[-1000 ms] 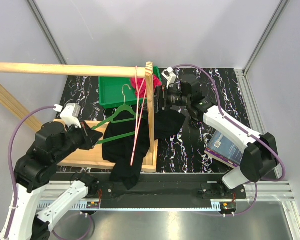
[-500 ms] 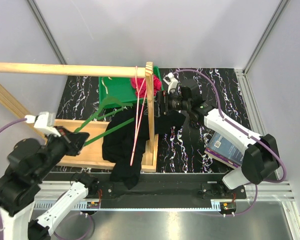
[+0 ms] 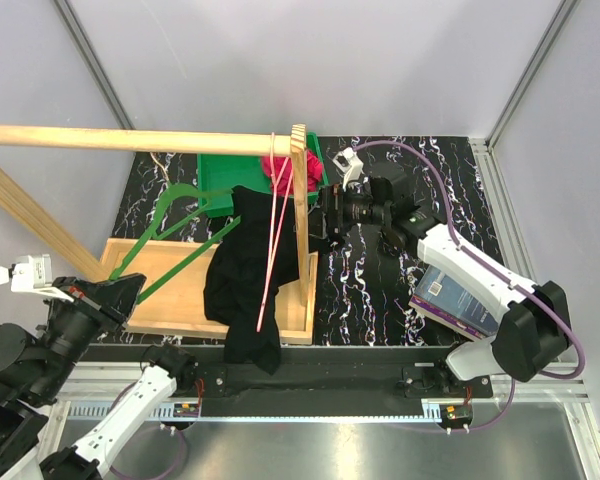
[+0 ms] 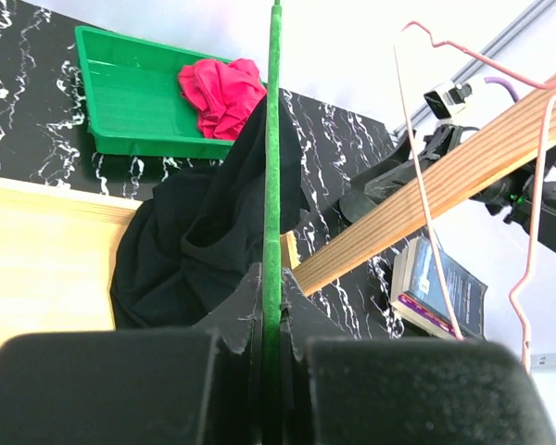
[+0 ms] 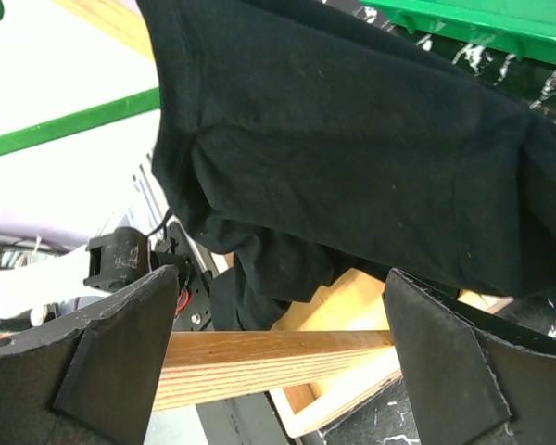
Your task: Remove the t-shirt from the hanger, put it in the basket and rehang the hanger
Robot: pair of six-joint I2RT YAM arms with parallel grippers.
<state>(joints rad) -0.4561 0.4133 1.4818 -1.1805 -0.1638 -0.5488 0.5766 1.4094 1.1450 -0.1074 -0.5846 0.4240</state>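
Beside the rack [image 3: 300,200]: one t-shirt [image 4: 195,241], one green hanger [image 4: 272,167]

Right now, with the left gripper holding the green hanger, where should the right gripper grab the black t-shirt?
Probably the loose upper fold of the black t-shirt, on the side facing the open right gripper, coming from the right. The left gripper holds the green hanger stretched out rightward, so a rightward pull should slide the fabric off its far end.

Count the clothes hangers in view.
2: a green plastic hanger in the left pincer; a thin pink wire hanger on the wooden rail. None apparently hidden.
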